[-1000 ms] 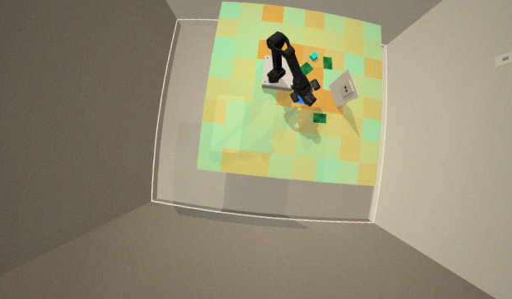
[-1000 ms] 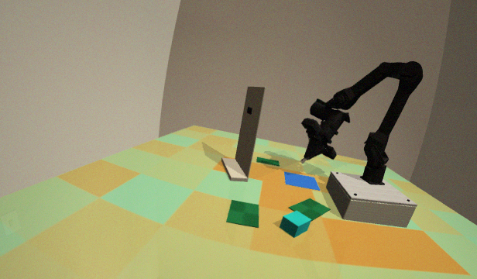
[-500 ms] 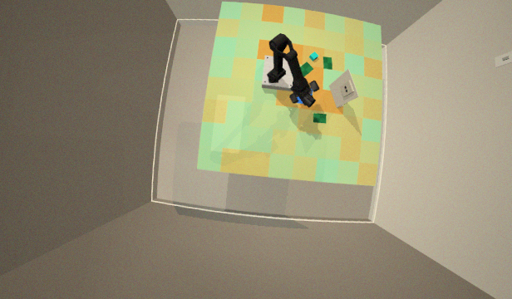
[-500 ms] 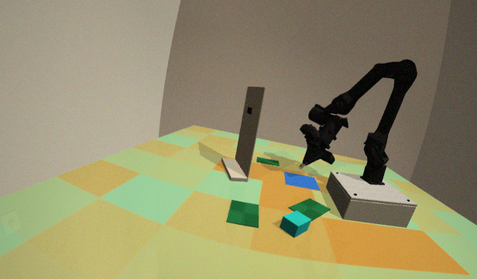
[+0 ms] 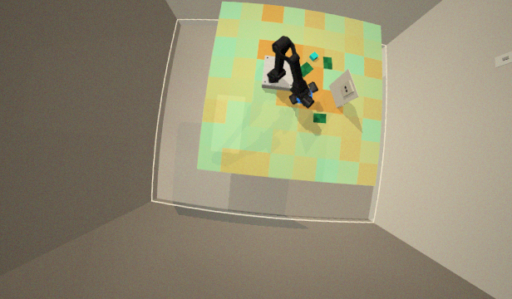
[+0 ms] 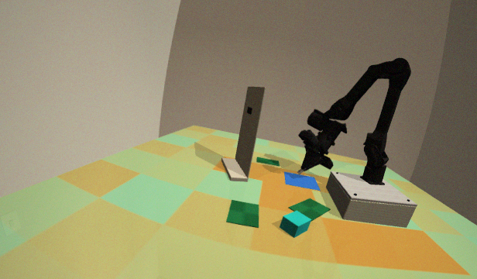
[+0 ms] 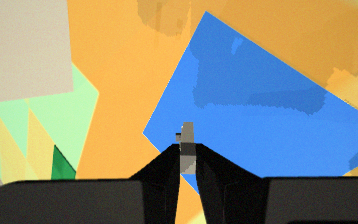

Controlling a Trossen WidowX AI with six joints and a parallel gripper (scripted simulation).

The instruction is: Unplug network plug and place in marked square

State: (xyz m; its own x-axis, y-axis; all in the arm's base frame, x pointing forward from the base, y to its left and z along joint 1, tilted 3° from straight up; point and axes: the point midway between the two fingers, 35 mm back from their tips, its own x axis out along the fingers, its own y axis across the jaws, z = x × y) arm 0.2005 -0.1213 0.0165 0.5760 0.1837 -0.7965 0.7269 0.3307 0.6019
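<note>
Plug gripped at the blue square

The closed gripper clasps the grey plug, long axis slanting downward, free end toward the blue square. Contact cannot be determined. The top view shows the upright panel's two-holed face; the exterior view shows its reverse.
</note>
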